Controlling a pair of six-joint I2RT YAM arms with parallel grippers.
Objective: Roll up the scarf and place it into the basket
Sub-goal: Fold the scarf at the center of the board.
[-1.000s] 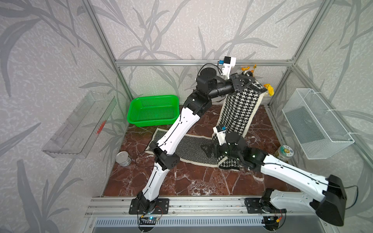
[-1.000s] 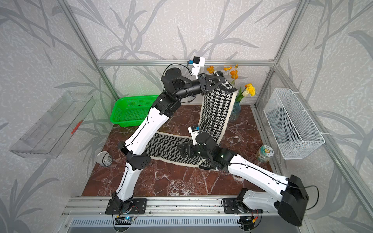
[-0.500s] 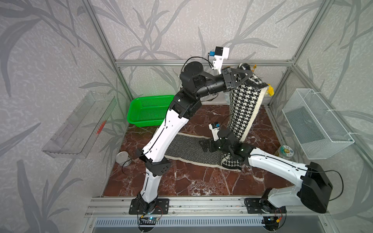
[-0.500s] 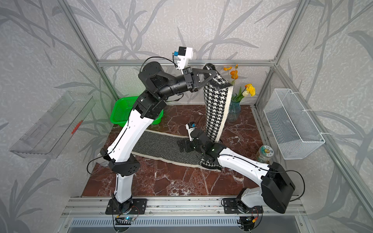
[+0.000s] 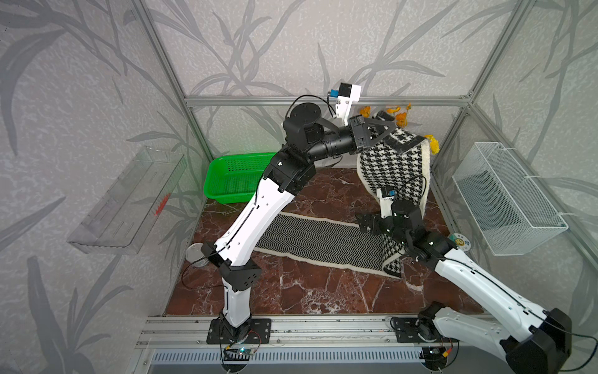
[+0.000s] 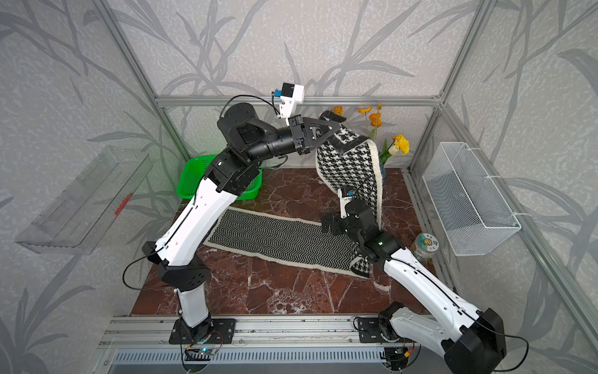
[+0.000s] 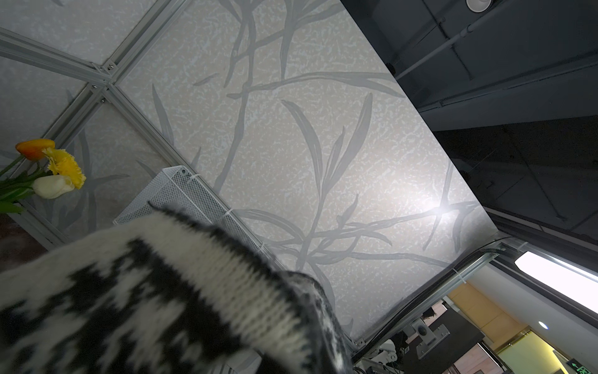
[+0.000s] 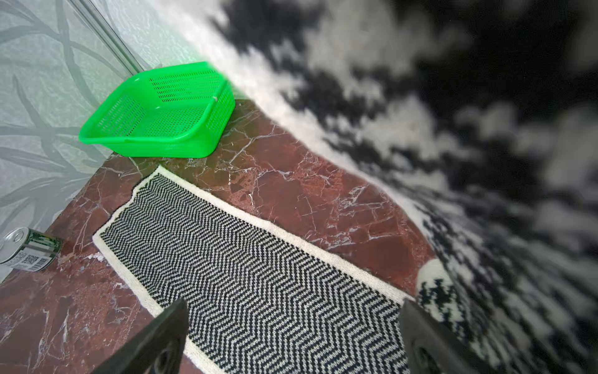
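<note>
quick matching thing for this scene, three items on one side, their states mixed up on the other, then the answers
1 left gripper
2 right gripper
3 basket

a empty, standing on the table
b open, over the flat zigzag part of the scarf
c shut on the scarf's raised end

Pairs: 1-c, 2-b, 3-a

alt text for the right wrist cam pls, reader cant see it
A black-and-white scarf lies flat, zigzag face up, on a red marble table, its other part looming blurred and checked close to the camera. The right gripper's dark fingers stand wide apart over the flat part. Beyond sit an empty green basket and a small can.
</note>
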